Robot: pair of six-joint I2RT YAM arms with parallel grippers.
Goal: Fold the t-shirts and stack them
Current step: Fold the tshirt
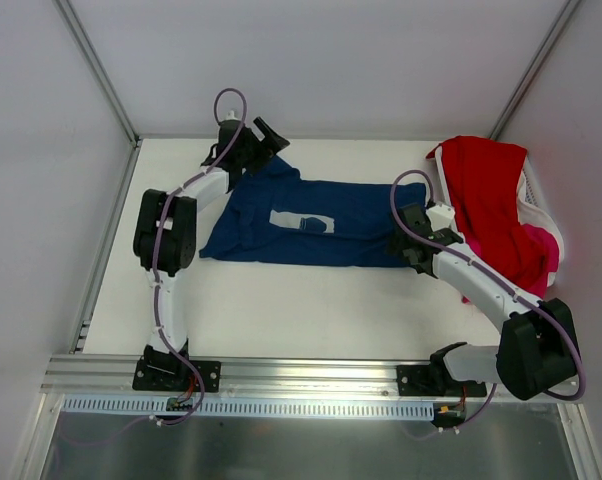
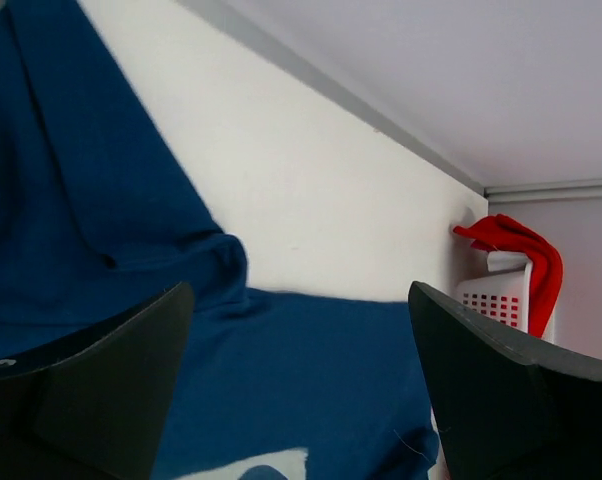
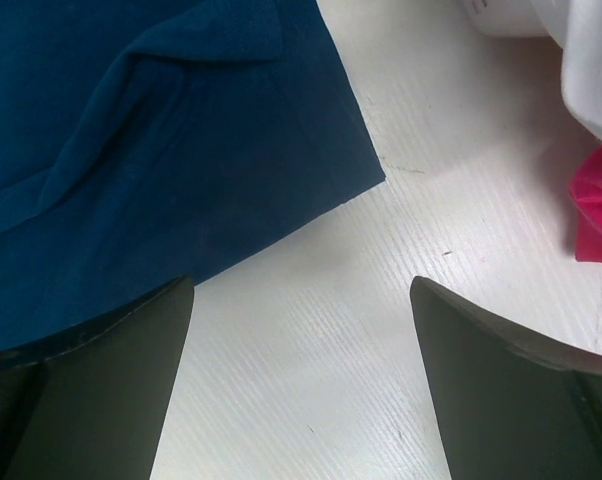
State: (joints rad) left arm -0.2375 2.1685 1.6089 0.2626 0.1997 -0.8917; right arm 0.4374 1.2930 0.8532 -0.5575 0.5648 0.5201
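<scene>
The navy blue t-shirt (image 1: pixel 351 235) lies spread flat in the middle of the white table (image 1: pixel 281 310). It is turned sideways, with its length running left to right. Its pale chest print (image 1: pixel 303 221) faces up and sits a little left of the shirt's centre. One flap of the shirt reaches toward the far left, where the left gripper (image 1: pixel 269 130) hangs above its far edge.

In the left wrist view, the left gripper (image 2: pixel 301 400) has its dark fingers (image 2: pixel 111 390) spread wide. Nothing is caught between them. Blue cloth (image 2: pixel 81 200) lies below, and bare table (image 2: pixel 311 190) lies beyond it.

The right gripper (image 1: pixel 406 250) is at the right end of the shirt, low over the table. In the right wrist view, the right gripper (image 3: pixel 301 390) also has its fingers (image 3: pixel 501 370) wide apart and holds nothing. Bare table (image 3: pixel 311 340) lies under the gap. A square corner of the blue shirt (image 3: pixel 161 160) lies just beyond the gap, with a soft ridge of cloth bunched near its edge.

The white plastic basket (image 1: pixel 541 205) stands at the far right of the table. The red t-shirt (image 1: pixel 486 195) is draped over the basket's rim and hangs down the side that faces the table. The pink t-shirt (image 1: pixel 543 245) shows below and to the right of the red one, bunched at the near end of the basket. A scrap of pink (image 3: pixel 601 205) also shows at the right edge of the right wrist view. The left wrist view shows the red shirt (image 2: pixel 521 250) atop the basket (image 2: pixel 496 300) in the distance, well apart from the blue one.
</scene>
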